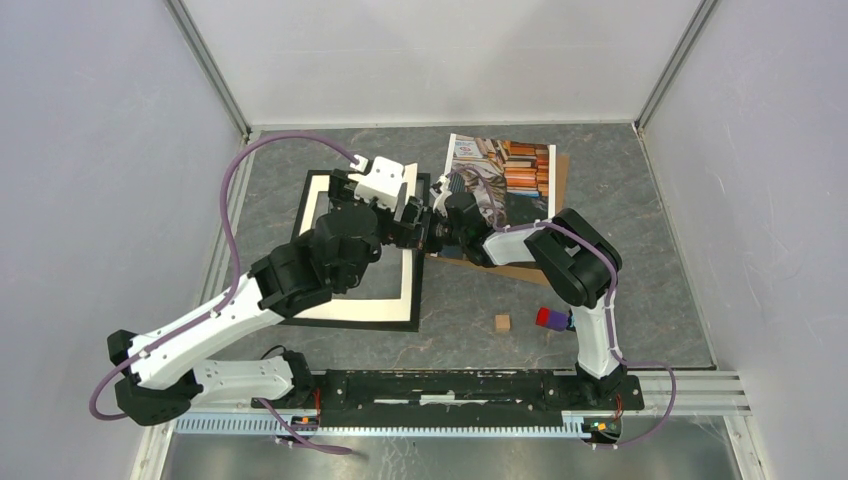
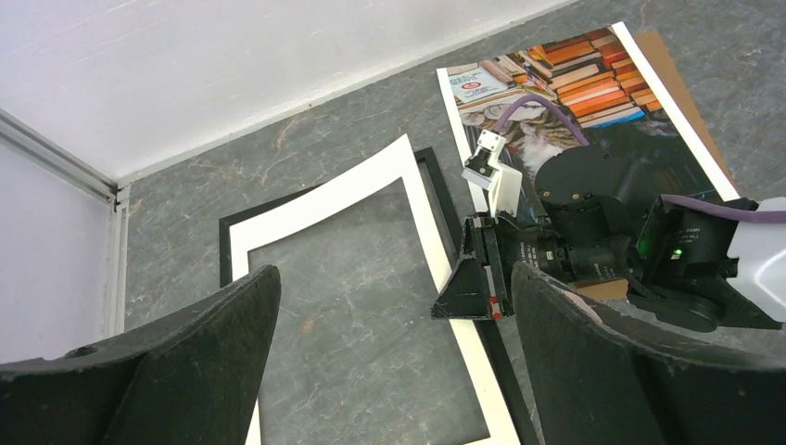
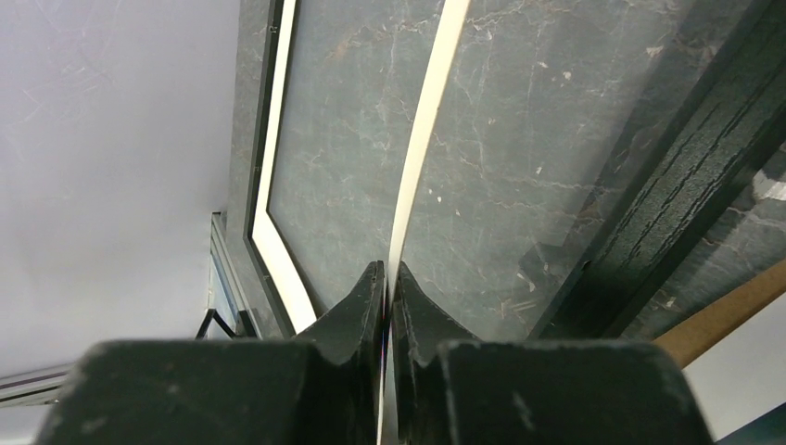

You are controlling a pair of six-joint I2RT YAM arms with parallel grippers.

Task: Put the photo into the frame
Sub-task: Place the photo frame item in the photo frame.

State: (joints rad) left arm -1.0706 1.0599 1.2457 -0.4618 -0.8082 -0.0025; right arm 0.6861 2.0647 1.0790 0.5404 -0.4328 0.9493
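Note:
The black frame (image 1: 340, 322) lies flat left of centre, with a white mat (image 1: 408, 285) on it. The photo (image 1: 505, 175), a picture of books, lies at the back right on a brown backing board (image 1: 515, 270). My right gripper (image 1: 432, 228) is shut on the mat's right edge; the right wrist view shows the jaws (image 3: 389, 278) pinching the thin white mat (image 3: 426, 120), with the frame's rail (image 3: 686, 185) beside it. My left gripper (image 2: 394, 273) is wide open and empty above the frame's opening, just left of the right gripper (image 2: 468, 297). The photo (image 2: 575, 93) lies beyond.
A small wooden cube (image 1: 503, 322) and a red and purple object (image 1: 550, 318) sit on the table near the right arm's base. White walls enclose the table on three sides.

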